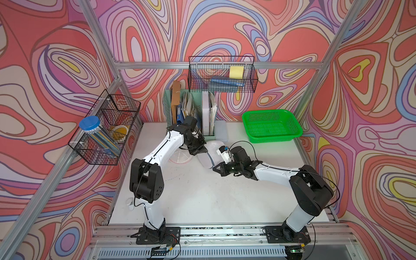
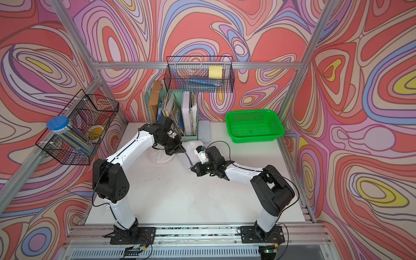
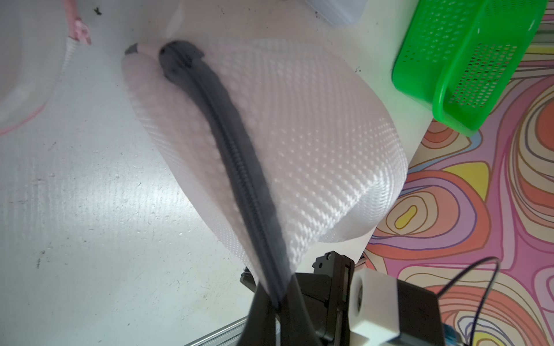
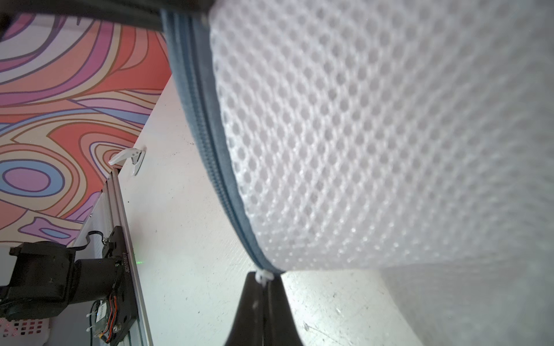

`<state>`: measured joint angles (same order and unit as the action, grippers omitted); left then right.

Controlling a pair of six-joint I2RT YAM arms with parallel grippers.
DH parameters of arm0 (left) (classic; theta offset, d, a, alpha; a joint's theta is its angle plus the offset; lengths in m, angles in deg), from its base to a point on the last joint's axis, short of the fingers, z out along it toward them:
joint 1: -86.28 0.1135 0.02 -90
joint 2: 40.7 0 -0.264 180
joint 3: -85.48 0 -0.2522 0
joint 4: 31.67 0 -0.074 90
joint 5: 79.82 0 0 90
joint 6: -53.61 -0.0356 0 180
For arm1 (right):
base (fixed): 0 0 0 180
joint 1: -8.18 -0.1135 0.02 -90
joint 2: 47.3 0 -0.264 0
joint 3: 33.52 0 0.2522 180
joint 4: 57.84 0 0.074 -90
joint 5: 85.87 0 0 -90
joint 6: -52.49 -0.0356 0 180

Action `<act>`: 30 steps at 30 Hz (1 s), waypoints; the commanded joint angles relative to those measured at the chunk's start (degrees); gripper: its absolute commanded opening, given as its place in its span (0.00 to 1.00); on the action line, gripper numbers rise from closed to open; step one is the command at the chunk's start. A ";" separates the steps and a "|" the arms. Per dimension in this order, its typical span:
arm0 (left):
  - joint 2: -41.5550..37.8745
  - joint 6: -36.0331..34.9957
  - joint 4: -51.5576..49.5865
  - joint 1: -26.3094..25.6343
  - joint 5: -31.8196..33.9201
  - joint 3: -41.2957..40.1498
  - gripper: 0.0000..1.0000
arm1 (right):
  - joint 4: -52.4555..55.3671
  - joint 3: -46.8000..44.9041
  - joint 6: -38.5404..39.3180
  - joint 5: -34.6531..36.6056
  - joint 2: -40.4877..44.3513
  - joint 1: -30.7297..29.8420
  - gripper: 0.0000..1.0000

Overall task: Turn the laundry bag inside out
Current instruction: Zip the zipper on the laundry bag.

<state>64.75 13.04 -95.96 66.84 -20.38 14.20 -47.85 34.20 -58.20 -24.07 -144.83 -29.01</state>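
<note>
The laundry bag (image 1: 213,145) (image 2: 193,146) is white mesh with a grey-blue zipper, and it is held up off the table between both arms near the back middle. In the left wrist view my left gripper (image 3: 277,296) is shut on the zipper band (image 3: 227,143) at one end of the bag (image 3: 299,134). In the right wrist view my right gripper (image 4: 263,280) is shut on the small white zipper pull (image 4: 263,275) at the other end of the zipper (image 4: 207,134). The zipper looks closed along the length that shows. In both top views the left gripper (image 1: 201,151) (image 2: 180,150) and the right gripper (image 1: 215,167) (image 2: 193,168) are close together at the bag.
A green basket (image 1: 271,126) sits at the back right. A file organiser (image 1: 193,112) and a clear box (image 1: 221,132) stand against the back wall, right behind the bag. A clear round pouch (image 1: 180,157) lies under the left arm. Wire baskets (image 1: 105,128) (image 1: 221,75) hang on the frame.
</note>
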 commanded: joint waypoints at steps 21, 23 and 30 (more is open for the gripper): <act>-7.65 0.15 10.87 6.74 -6.89 -14.26 0.53 | 8.37 5.80 0.16 -2.06 -3.22 -0.15 0.00; -9.11 -3.86 6.59 4.07 -2.80 -13.81 0.54 | 8.70 6.64 0.19 -2.20 -3.41 -0.13 0.00; -10.65 -8.36 4.06 -4.54 3.87 -17.08 0.55 | 9.15 7.73 -0.14 -2.27 -3.38 -0.12 0.00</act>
<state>54.44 9.04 -88.26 63.76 -21.32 -1.67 -39.96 40.69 -58.99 -25.73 -147.61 -29.01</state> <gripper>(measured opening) 0.547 0.040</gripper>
